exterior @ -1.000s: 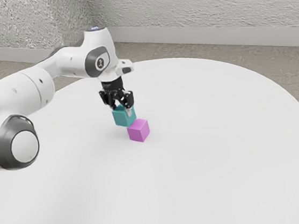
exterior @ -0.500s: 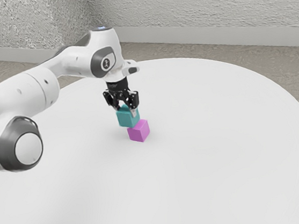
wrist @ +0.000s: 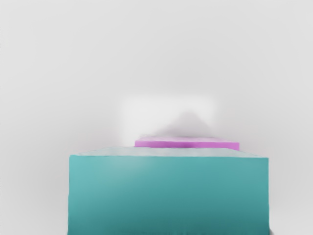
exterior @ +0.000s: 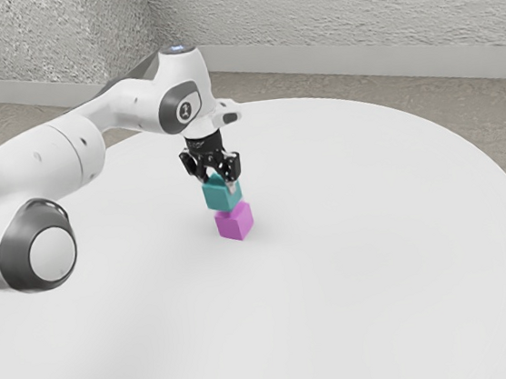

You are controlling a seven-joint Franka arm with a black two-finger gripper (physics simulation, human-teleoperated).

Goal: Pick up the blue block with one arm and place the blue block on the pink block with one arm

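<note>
Blue block [exterior: 221, 196] sits clamped between the two fingers of the black gripper [exterior: 218, 182], which are closed narrowly on its sides. Directly under the gripper, just below the held block, lies the pink block [exterior: 235, 221]; whether the two touch cannot be told. Beneath and beyond the gripper spreads the round white table [exterior: 377, 230].
</note>
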